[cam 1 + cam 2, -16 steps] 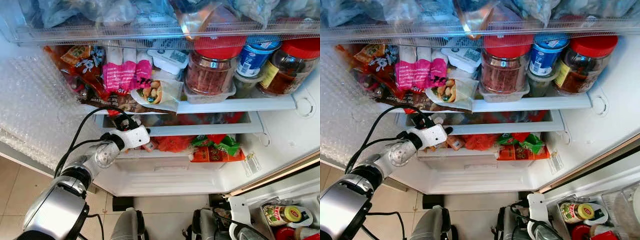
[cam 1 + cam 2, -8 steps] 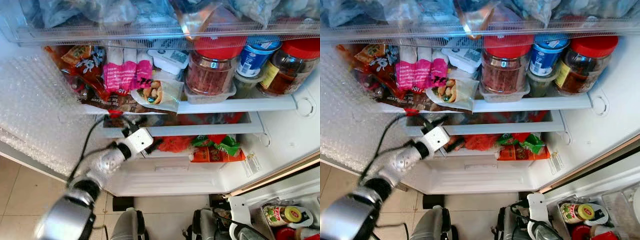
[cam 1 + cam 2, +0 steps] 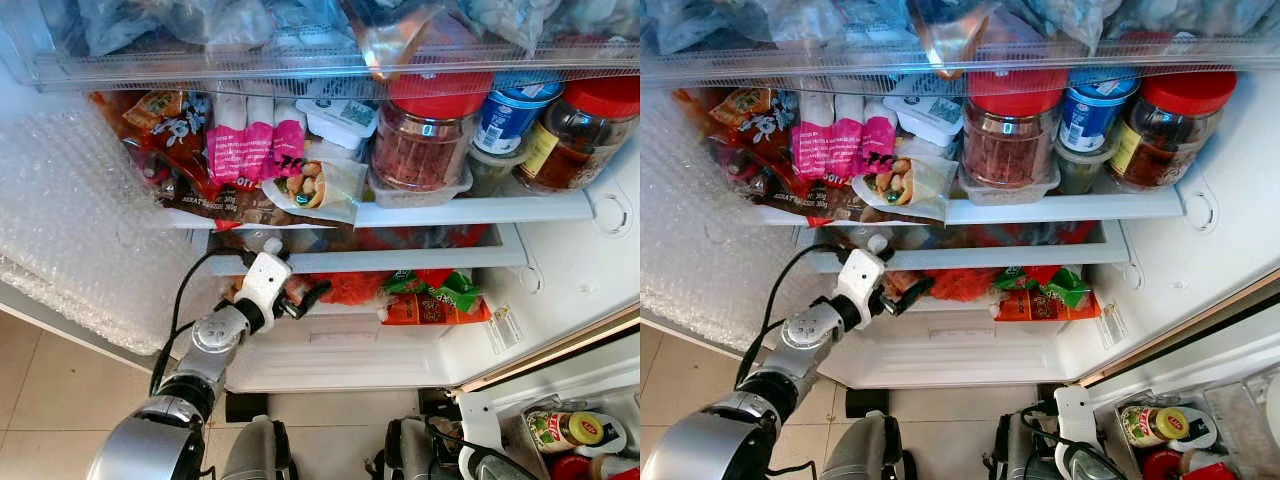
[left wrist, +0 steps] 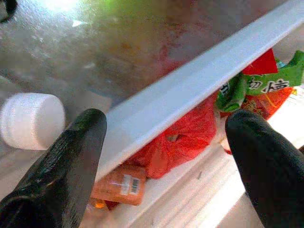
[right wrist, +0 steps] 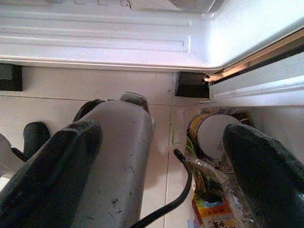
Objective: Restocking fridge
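Fridge interior (image 3: 560, 270): left tool (image 3: 300, 296) sits spread wide and empty at the lower drawer's front edge; the red bag (image 4: 183, 137) lies directly ahead, under the white rail (image 4: 199, 83). Right tool (image 5: 161, 156) hangs wide, idle.

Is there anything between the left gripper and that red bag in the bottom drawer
Yes. The left gripper, fingers open and empty, faces the white shelf rail, which crosses in front of the red bag's upper part; below it, nothing visible blocks.

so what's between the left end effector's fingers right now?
Nothing gripped. In the left wrist view the left end effector is open, and the white shelf rail and a red bag behind it show through the gap.
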